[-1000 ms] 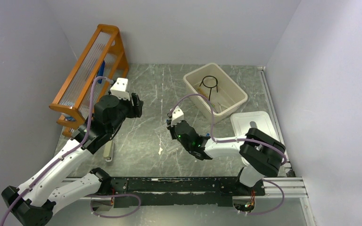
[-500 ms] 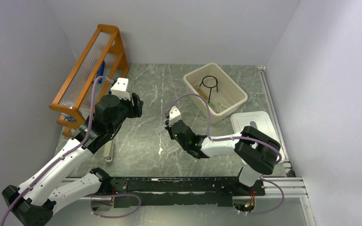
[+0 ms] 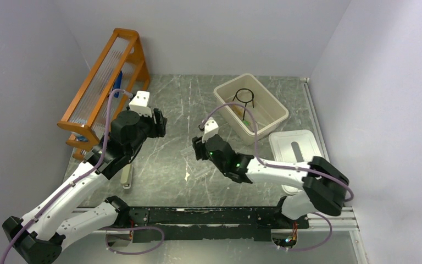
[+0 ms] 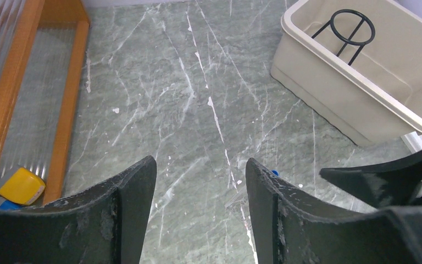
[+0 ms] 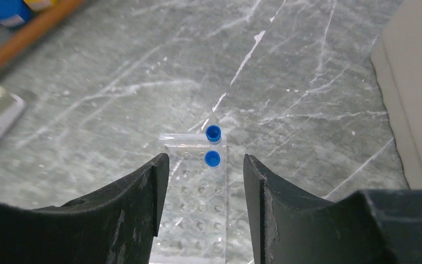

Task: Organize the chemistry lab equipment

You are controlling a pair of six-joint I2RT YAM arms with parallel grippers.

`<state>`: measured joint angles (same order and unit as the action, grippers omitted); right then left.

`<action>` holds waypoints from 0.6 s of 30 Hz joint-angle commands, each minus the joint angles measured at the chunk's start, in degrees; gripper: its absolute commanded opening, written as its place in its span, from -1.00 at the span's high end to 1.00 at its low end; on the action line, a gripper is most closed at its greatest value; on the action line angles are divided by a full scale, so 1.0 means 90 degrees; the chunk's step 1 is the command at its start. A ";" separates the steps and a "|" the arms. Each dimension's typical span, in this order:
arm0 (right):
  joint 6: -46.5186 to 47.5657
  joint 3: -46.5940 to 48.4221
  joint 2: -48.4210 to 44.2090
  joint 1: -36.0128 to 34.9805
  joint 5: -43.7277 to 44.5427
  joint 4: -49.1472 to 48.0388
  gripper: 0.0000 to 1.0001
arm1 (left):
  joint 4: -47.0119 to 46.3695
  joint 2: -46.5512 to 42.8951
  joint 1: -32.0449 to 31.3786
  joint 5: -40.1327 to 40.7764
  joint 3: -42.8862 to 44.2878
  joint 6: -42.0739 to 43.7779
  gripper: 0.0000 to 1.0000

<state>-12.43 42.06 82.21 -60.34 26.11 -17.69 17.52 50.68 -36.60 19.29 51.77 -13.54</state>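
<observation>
In the right wrist view a clear well plate (image 5: 198,203) lies on the marble table with two tiny blue-capped pieces (image 5: 213,133) at its far end. My right gripper (image 5: 204,159) is open and held well above the plate; it sits at table centre in the top view (image 3: 200,147). My left gripper (image 3: 156,124) is open and empty, held above the table; its own view shows its gripper (image 4: 200,162) over bare marble, with the plate's corner (image 4: 236,201) beside its right finger. The black wire ring (image 3: 243,96) lies in the beige bin (image 3: 275,107). A small white triangle (image 3: 187,176) lies near the front.
The orange wooden rack (image 3: 101,82) stands at the back left, with a yellow block (image 4: 22,186) at its foot. A white lid (image 3: 296,144) lies right of the bin. A pale flat tool (image 3: 126,177) lies under the left arm. Something green (image 3: 245,122) is in the bin.
My right arm has swung its elbow out to the right and its gripper has shifted slightly over the plate. The left arm has not moved.
</observation>
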 commanded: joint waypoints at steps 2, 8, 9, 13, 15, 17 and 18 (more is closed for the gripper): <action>-0.1000 0.0370 -0.0888 0.0170 0.0132 0.1364 -0.10 | 0.0027 -0.0085 -0.0034 -0.0023 -0.0021 -0.0046 -0.31; -0.2244 0.0540 -0.1462 0.0532 0.0552 0.3458 0.02 | -0.0027 -0.0094 -0.0035 -0.0300 -0.0039 -0.0060 -0.40; -0.2484 0.0620 -0.1468 0.0599 0.0569 0.3937 0.04 | -0.0023 -0.0090 -0.0035 -0.0351 -0.0039 -0.0064 -0.43; -0.3836 0.0809 -0.1357 0.0809 0.0762 0.5905 0.06 | 0.0000 -0.0067 -0.0035 -0.0467 -0.0007 -0.0067 -0.48; -0.4464 0.0659 -0.1420 0.0853 0.0874 0.6523 0.08 | 0.0001 -0.0073 -0.0035 -0.0531 -0.0009 -0.0050 -0.49; -0.4976 0.0351 -0.1634 0.0886 0.0916 0.6775 0.10 | -0.0022 -0.0065 -0.0035 -0.0572 -0.0012 -0.0022 -0.49; -0.5178 0.0187 -0.1770 0.0900 0.0883 0.6821 0.09 | -0.0002 -0.0065 -0.0035 -0.0578 0.0003 -0.0028 -0.48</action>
<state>-45.60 47.37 69.34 -52.84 31.59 30.48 17.52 50.59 -36.60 16.05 51.77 -13.76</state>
